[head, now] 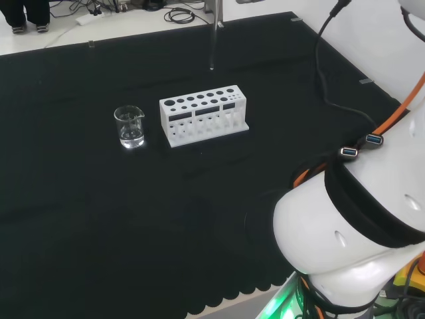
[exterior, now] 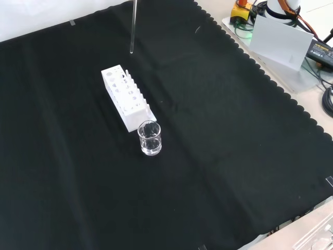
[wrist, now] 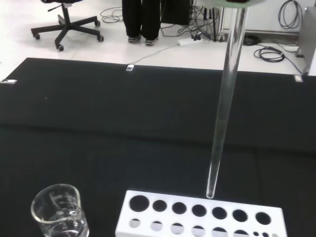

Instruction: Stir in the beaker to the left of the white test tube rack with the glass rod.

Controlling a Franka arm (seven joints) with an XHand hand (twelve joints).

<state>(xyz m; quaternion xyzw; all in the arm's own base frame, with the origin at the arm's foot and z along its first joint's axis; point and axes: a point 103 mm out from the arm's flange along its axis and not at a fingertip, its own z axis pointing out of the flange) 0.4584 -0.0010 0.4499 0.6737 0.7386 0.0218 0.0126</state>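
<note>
One glass rod hangs straight up and down in the air. It is long, thin and see-through, with a rounded tip at the bottom. In the head view its tip is above the cloth, behind the white test tube rack. The small clear beaker stands just left of the rack, with a little clear water in it. I cannot tell how the hand's fingers are set.

white test tube rack, clear beaker, black cloth
</note>
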